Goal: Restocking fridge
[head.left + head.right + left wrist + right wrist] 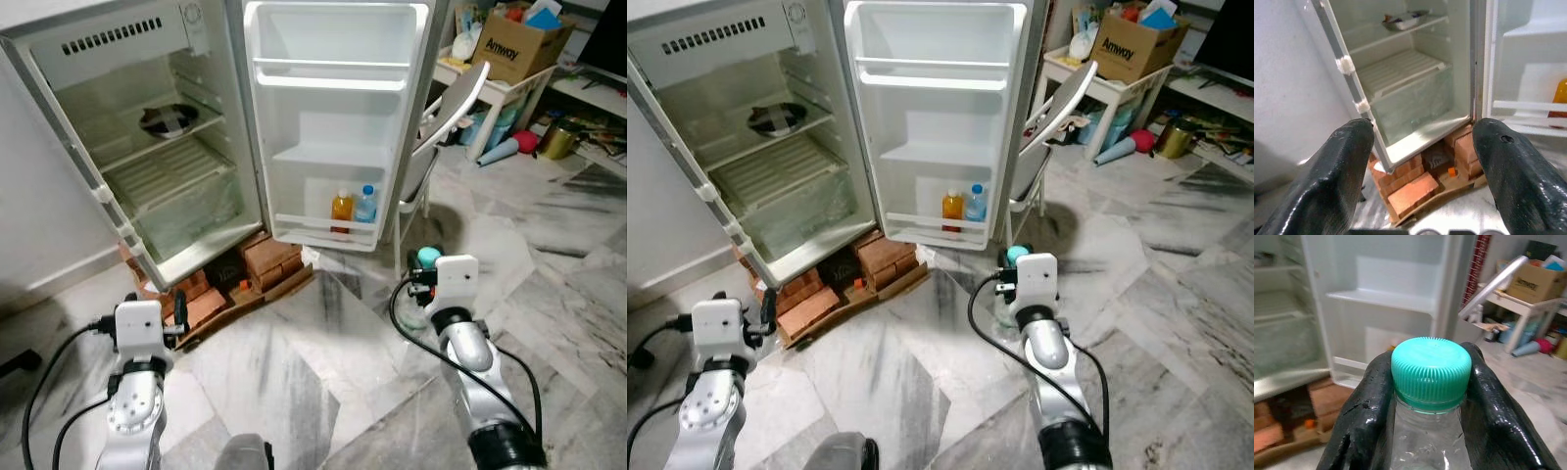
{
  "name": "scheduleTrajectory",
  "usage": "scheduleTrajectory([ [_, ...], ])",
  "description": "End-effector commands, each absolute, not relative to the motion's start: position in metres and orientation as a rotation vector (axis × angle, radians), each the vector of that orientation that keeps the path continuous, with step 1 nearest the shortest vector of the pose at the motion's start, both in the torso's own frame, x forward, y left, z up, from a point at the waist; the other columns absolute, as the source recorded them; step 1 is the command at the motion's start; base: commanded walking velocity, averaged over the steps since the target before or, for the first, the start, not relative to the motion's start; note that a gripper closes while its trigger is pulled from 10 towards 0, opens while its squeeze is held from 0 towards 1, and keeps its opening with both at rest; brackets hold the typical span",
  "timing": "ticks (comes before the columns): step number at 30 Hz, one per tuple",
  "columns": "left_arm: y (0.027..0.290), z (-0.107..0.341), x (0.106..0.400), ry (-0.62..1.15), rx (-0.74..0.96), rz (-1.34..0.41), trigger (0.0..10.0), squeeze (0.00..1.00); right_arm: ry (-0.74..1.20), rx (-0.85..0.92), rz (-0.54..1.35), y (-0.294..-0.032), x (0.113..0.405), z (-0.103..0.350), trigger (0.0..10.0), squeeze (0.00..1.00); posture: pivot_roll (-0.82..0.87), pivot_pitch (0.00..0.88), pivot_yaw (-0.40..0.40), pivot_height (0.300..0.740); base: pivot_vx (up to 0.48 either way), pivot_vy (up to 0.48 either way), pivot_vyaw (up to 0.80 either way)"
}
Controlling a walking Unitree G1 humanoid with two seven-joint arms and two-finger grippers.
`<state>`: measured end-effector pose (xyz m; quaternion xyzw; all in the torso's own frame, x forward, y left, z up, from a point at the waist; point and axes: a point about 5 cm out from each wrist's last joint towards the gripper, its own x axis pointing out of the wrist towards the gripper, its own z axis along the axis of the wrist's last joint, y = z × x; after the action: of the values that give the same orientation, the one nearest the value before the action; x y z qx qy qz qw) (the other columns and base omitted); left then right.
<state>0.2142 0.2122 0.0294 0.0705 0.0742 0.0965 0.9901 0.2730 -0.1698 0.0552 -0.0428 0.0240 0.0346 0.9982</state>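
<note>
The small white fridge (147,147) stands open on bricks, its door (333,117) swung wide. An orange bottle (341,209) and a blue-capped bottle (364,205) stand in the door's bottom shelf. My right gripper (423,266) is shut on a clear bottle with a teal cap (1431,366), its fingers (1369,411) clamped around the neck, held low in front of the door. My left gripper (1422,161) is open and empty, low at the left, facing the fridge's lower compartment. A dish (168,118) sits on the upper fridge shelf.
Red bricks (265,259) and a board lie under the fridge. A folding chair (446,117) leans right of the door. Behind it a white table (500,88) carries a cardboard box (519,44); clutter lies on the floor at the far right. Marble floor (313,372) spreads ahead.
</note>
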Motion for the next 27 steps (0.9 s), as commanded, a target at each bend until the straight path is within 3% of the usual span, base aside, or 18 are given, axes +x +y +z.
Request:
scheduleTrajectory([
  [1,0.214,0.028,0.209,0.166,0.142,0.194,10.0,0.00,-0.015,-0.096,0.080,-0.168,0.275,0.069,10.0,0.00,0.09,0.004,-0.009,0.740,0.000,0.356,0.00],
  [27,0.215,0.034,0.217,0.136,0.159,0.145,10.0,0.00,-0.033,-0.074,0.119,-0.169,0.281,0.079,10.0,0.00,0.08,0.003,-0.003,0.740,0.000,0.460,-0.04],
])
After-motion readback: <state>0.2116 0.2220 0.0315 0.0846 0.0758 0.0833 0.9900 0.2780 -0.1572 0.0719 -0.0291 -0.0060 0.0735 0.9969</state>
